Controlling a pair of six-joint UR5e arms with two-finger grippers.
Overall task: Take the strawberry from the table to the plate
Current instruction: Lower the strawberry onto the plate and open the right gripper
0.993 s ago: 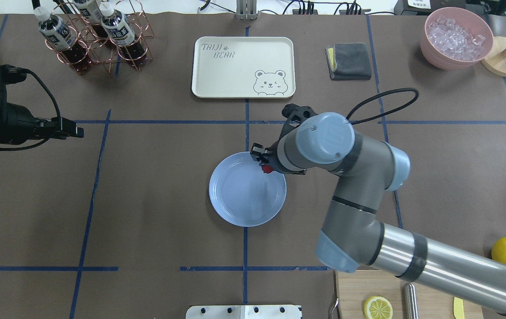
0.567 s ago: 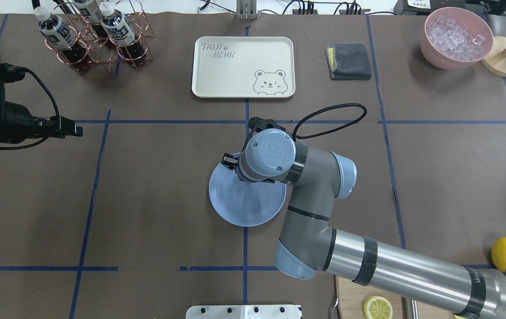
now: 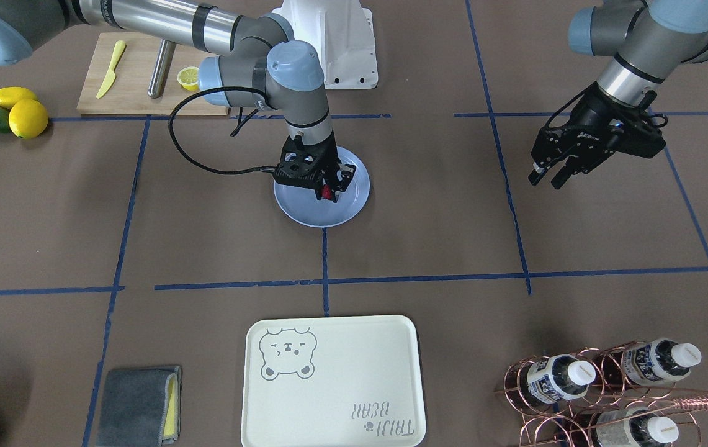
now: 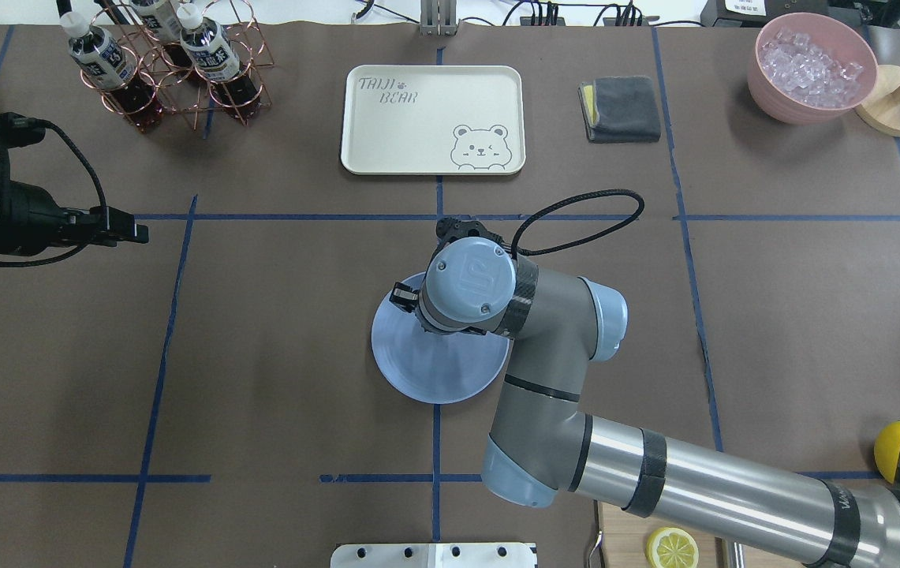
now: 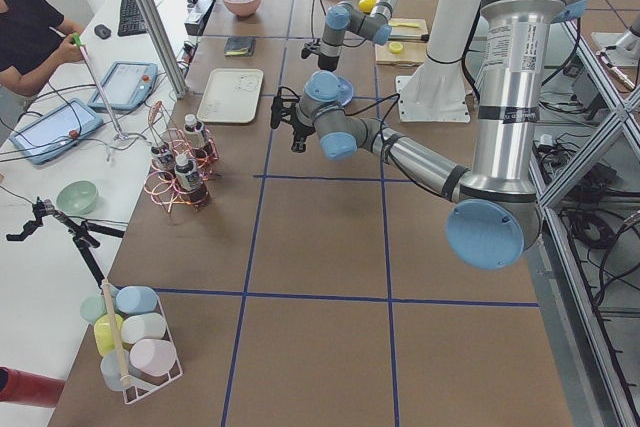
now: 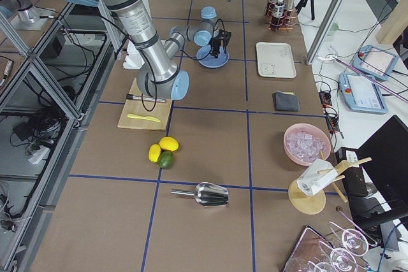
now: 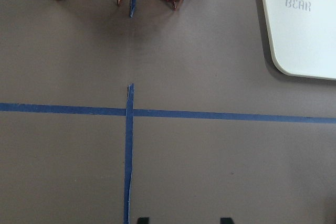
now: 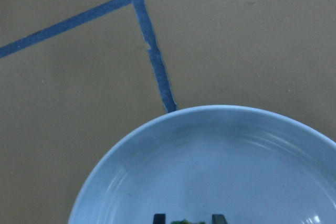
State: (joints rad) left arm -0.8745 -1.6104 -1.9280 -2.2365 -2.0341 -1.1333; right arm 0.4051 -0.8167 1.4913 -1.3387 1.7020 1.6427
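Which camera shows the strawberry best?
Front-facing view: the strawberry shows red in the right claw over the plate. Overhead, the arm hides it; the right wrist view catches only a green sliver. Side views: too small.

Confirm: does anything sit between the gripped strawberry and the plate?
Nothing visible does. The right gripper holds the strawberry directly over the plate, and the plate surface showing in the front and wrist views is bare.
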